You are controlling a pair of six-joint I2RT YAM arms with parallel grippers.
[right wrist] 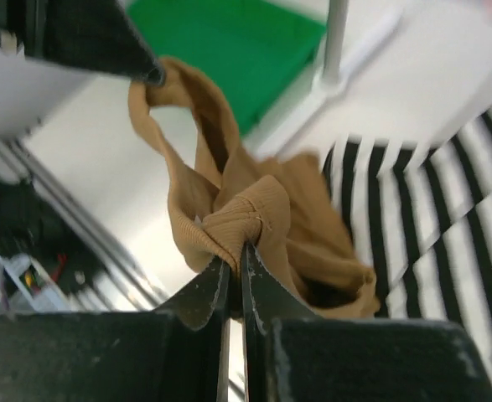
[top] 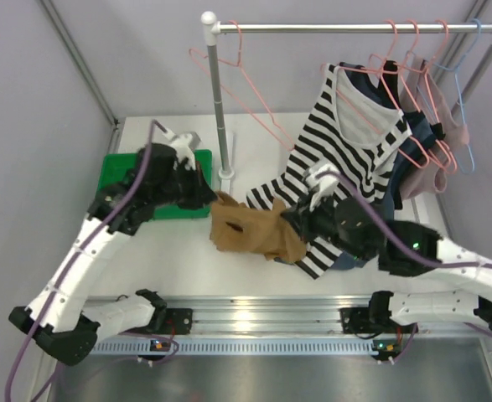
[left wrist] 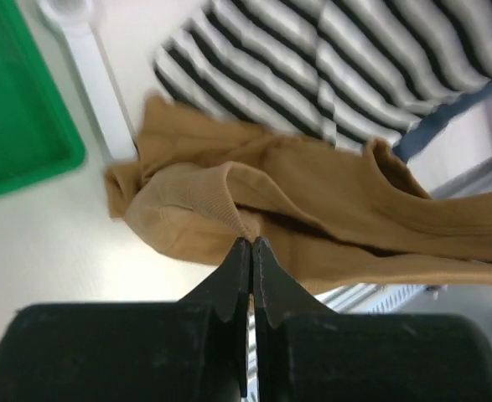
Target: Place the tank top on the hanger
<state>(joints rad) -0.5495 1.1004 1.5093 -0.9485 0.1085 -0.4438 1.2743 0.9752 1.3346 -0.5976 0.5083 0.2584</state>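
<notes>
While both are clamping its fabric, I am holding the tank top point(top: 250, 228) bunched over the near-middle table point(top: 178, 255), left gripper point(left wrist: 251, 244) and right gripper point(right wrist: 235, 254) spreading it, probably needing next the far-left bare hanger point(top: 246, 92).

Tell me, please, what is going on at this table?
Both arms are handling the tan tank top. The left gripper has its fingers shut on one edge of it, and the right gripper pinches a bunched fold, so the top sits crumpled between them near the front of the table. The bare pink hanger hangs on the rail, apart from the top, so hanging has not begun. A striped top hangs further right.
</notes>
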